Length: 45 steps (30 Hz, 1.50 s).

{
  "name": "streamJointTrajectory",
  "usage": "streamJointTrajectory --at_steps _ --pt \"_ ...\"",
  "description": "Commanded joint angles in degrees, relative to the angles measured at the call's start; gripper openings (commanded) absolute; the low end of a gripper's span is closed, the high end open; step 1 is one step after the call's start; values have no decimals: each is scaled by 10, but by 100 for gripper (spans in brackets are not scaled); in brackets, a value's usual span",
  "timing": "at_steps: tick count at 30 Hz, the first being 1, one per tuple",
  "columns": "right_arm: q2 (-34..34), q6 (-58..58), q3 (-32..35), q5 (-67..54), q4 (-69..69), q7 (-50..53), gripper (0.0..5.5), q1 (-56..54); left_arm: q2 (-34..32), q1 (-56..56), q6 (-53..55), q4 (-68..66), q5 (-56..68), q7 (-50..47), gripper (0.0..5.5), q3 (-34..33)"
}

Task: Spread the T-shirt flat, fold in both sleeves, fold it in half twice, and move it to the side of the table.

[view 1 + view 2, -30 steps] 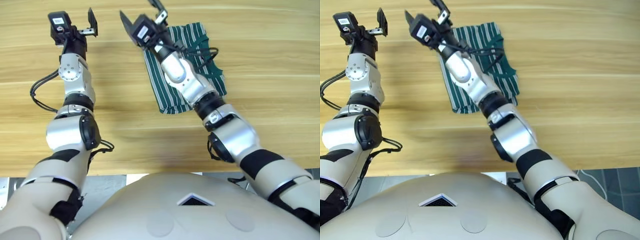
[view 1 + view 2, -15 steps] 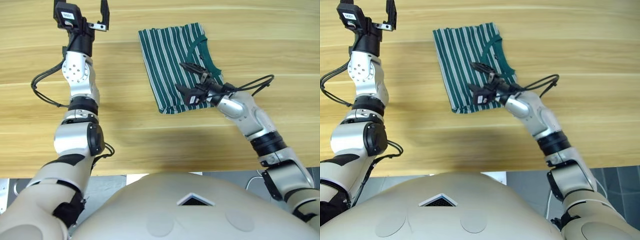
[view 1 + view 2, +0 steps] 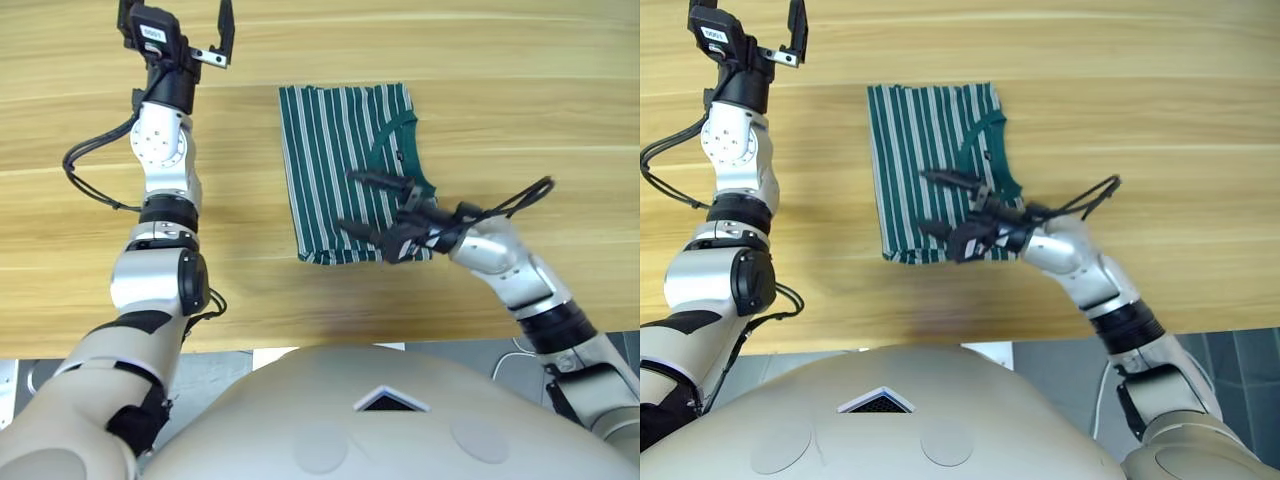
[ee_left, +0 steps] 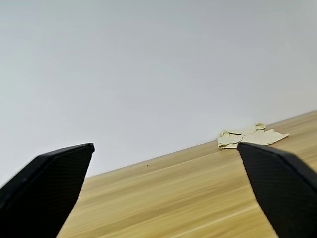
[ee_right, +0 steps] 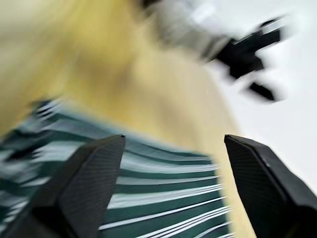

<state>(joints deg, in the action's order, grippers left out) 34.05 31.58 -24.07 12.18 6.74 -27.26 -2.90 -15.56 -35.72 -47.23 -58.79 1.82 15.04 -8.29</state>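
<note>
Head views, T-shirt (image 3: pixel 335 160): green with pale stripes, folded to a rectangle and lying flat near the middle of the wooden table (image 3: pixel 520 90); the collar shows on its right half
Head views, right gripper (image 3: pixel 348 200): low over the near right part of the shirt, pincer released and empty; I cannot tell whether the tips touch the cloth
Head views, left gripper (image 3: pixel 177 14): at the far left of the table, well apart from the shirt, pincer released with nothing in it
Head views, in the way: the right gripper covers part of the shirt's near right corner; a black cable (image 3: pixel 520 195) loops from that arm over bare wood just beside the shirt
Head views, room: bare wood to the right of the shirt, beyond it, and between it and the left arm; a band of wood lies between the shirt's near hem and the table's near edge
Left wrist view, fingers (image 4: pixel 47 183): two dark tips wide apart, cut off by the frame
Left wrist view, beyond: table top meeting a white wall (image 4: pixel 148 64), with a pale crumpled scrap (image 4: pixel 250 136) at that edge
Right wrist view, fingers (image 5: pixel 84 193): apart, with striped cloth between and beneath them
Right wrist view, hard to read: heavy blur; a dark shape far off over the wood cannot be made out
</note>
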Motion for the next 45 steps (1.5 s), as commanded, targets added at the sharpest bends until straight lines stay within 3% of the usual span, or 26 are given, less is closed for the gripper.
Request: streamJointTrajectory --at_steps 1,4,7,12,15,18,24,29,45 --pt "-33 -24 15 -3 -2 9 368 -11 -1 12 -5 4 -12 -6 538 10" --pt "-52 -28 25 14 -7 22 368 -15 -1 21 -14 14 -13 0 538 17" --pt "-24 -29 65 -10 11 12 368 -3 -22 77 -48 95 22 119 538 59" --pt "117 10 135 -69 62 -76 368 97 -167 243 -18 364 98 365 538 180" --pt "185 10 166 -76 74 -121 368 162 -263 313 17 463 109 445 538 200" --pt "218 21 152 -54 82 -155 368 219 -340 391 50 559 129 504 538 216" --pt "180 2 109 36 27 -144 368 211 -338 436 48 595 54 490 538 233" --pt "155 -31 94 120 -49 -102 368 172 -292 401 39 548 -31 449 538 255" --pt "183 -31 104 115 -48 -86 368 179 -250 312 -19 413 -206 324 538 310"
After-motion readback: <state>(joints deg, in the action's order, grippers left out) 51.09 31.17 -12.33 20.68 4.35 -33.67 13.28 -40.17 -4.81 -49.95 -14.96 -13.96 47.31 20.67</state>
